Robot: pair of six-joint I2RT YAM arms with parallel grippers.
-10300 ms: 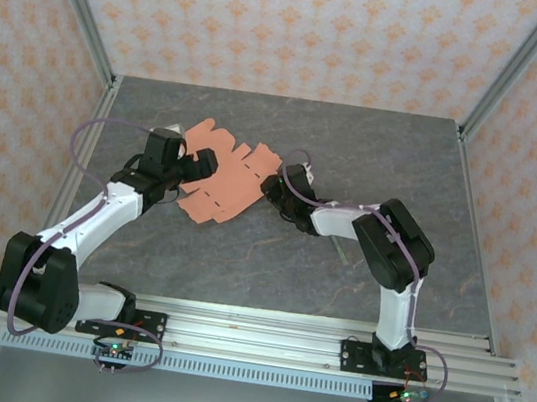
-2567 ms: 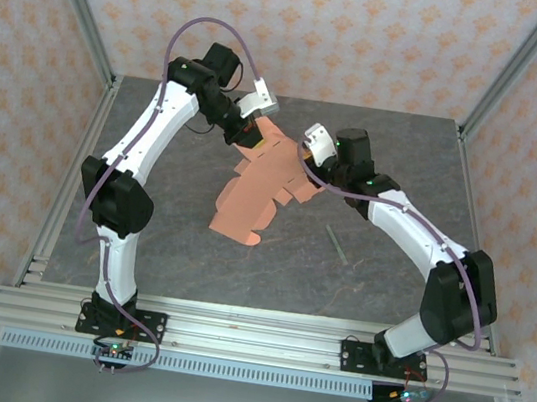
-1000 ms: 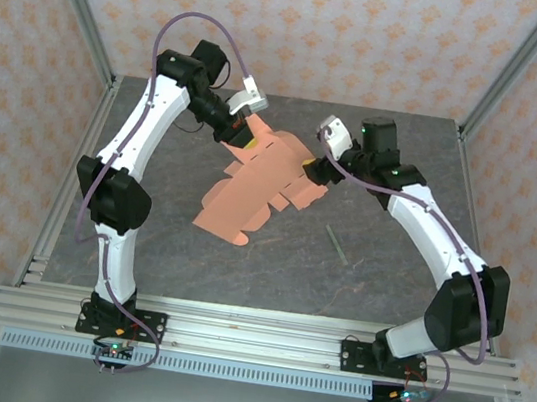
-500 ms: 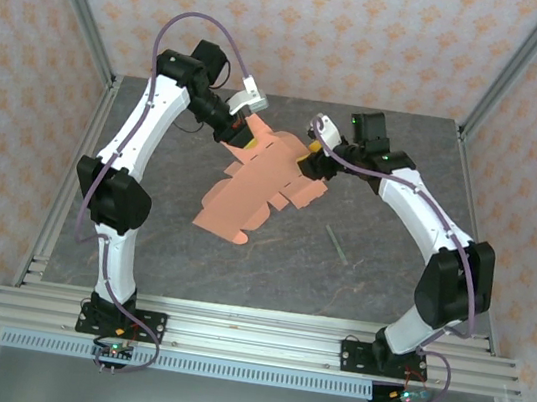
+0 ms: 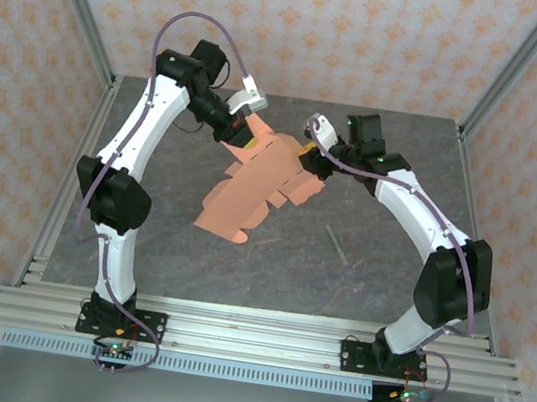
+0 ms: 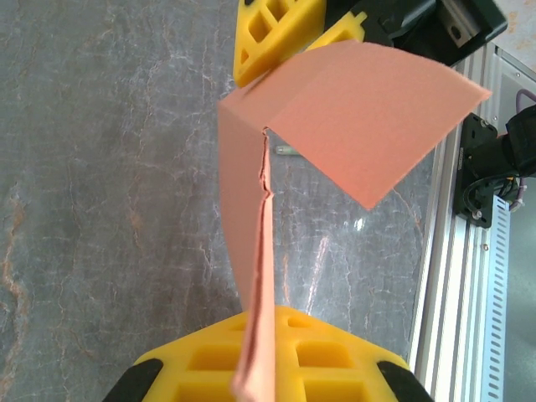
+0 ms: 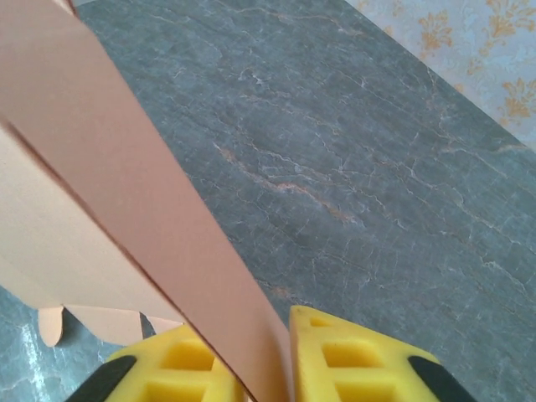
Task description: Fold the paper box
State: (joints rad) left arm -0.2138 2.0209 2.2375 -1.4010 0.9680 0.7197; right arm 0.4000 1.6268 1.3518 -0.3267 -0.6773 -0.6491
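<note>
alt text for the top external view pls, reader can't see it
Two robot arms hold a flat salmon-orange paper box between them over a grey table. The left gripper pinches its far left corner and the right gripper its far right edge. A thin grey stick lies on the table to the sheet's right.

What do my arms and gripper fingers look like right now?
Both the left arm and right arm have white links, black joints and a looping mauve cable. The fingers are yellow blocks with square cut-outs, on black mounts.
</note>
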